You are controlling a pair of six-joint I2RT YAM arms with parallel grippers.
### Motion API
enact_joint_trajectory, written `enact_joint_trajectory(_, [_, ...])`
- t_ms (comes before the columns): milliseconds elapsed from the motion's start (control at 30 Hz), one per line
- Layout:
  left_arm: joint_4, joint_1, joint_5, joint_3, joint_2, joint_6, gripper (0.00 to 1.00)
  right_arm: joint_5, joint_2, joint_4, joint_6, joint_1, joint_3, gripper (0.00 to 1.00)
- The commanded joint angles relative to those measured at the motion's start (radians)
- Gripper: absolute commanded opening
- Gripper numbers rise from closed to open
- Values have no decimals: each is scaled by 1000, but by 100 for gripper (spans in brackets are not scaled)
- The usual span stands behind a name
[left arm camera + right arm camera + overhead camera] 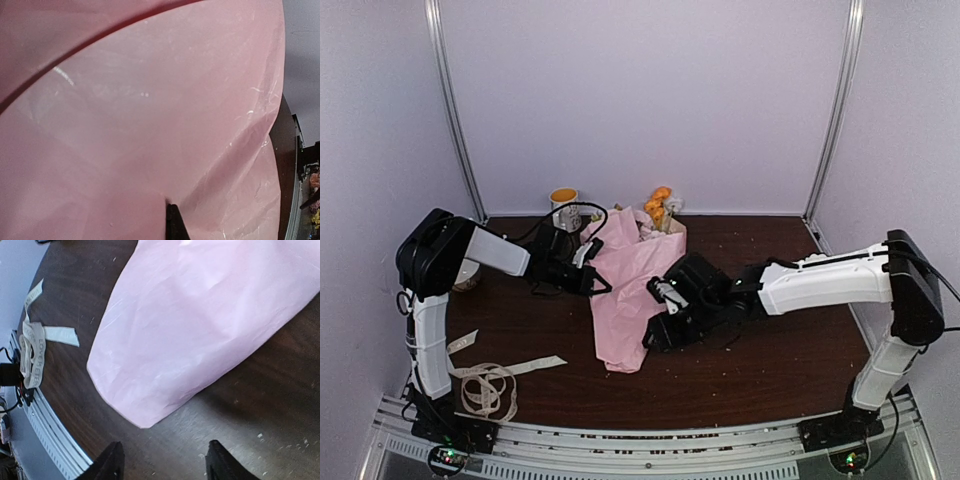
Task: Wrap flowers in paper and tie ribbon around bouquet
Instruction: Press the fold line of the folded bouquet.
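- The ribbon [485,388] is seen in a loose coil on the table [770,370], well apart from the bouquet [625,300] on its left, level with its narrow near end.
- The left claw [172,222] is placed against the bouquet's upper left edge. It is closed tight, and the pale pink paper [150,125] is pinched at its tip. In the left wrist view almost everything is covered by that sheet, whose creases are drawn toward the dark fingertip.
- A mug [564,205] is stood just behind the bouquet, to the left of its wide end.
- The bouquet is laid as a pink cone, its wide end farthest from the arms. The flowers [658,207] are shown there, orange blooms uppermost.
- The right claw [162,460] is held just beside the bouquet's right flank, near its narrow end. Its jaws are spread apart and nothing is gripped. Only bare table is seen between them, with the cone's rounded tip just beyond the fingertips.
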Motion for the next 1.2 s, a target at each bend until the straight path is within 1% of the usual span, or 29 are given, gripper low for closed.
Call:
enact_joint_trajectory(0, [36, 13, -19, -17, 8, 3, 0, -163, -22, 390, 353, -85, -209, 62])
enact_joint_trajectory(33, [37, 13, -19, -18, 7, 2, 0, -184, -15, 438, 378, -96, -226, 66])
enact_joint_trajectory(133, [41, 13, -20, -21, 5, -1, 0, -237, 34, 484, 393, -107, -203, 68])
enact_joint_trajectory(267, [50, 13, -21, -25, 5, -8, 0, -300, 118, 562, 415, -110, -164, 67])
enact_joint_trajectory(333, [53, 13, -21, -30, 5, -9, 0, -314, 141, 616, 443, -110, -171, 63])
enact_joint_trajectory(367, [55, 14, -22, -34, 4, -11, 0, -315, 152, 632, 454, -111, -173, 59])
enact_joint_trajectory(400, [59, 13, -22, -37, 3, -12, 0, -316, 162, 637, 462, -112, -171, 54])
enact_joint_trajectory(500, [63, 13, -29, -46, 0, -18, 0, -315, 187, 646, 480, -119, -174, 21])
enact_joint_trajectory(533, [61, 12, -32, -49, 0, -19, 0, -315, 191, 646, 484, -121, -178, 12])
enact_joint_trajectory(567, [55, 12, -39, -52, -2, -19, 0, -314, 190, 644, 484, -125, -182, 5])
enact_joint_trajectory(600, [41, 12, -51, -52, -3, -17, 0, -313, 187, 637, 481, -129, -187, 0])
enact_joint_trajectory(667, [25, 12, -73, -60, -10, -8, 0, -311, 176, 622, 469, -134, -201, 0])
enact_joint_trajectory(767, [56, 13, -70, -88, -28, -21, 0, -317, 157, 597, 445, -137, -227, 0])
enact_joint_trajectory(933, [66, 5, -62, -132, -74, -31, 0, -284, 62, 481, 360, -137, -322, 0])
enact_joint_trajectory(1067, [121, -30, -23, -173, -101, -68, 0, -287, -9, 448, 332, -131, -418, 0])
enact_joint_trajectory(1167, [156, -76, -18, -193, -105, -100, 0, -290, -41, 432, 321, -104, -452, 0])
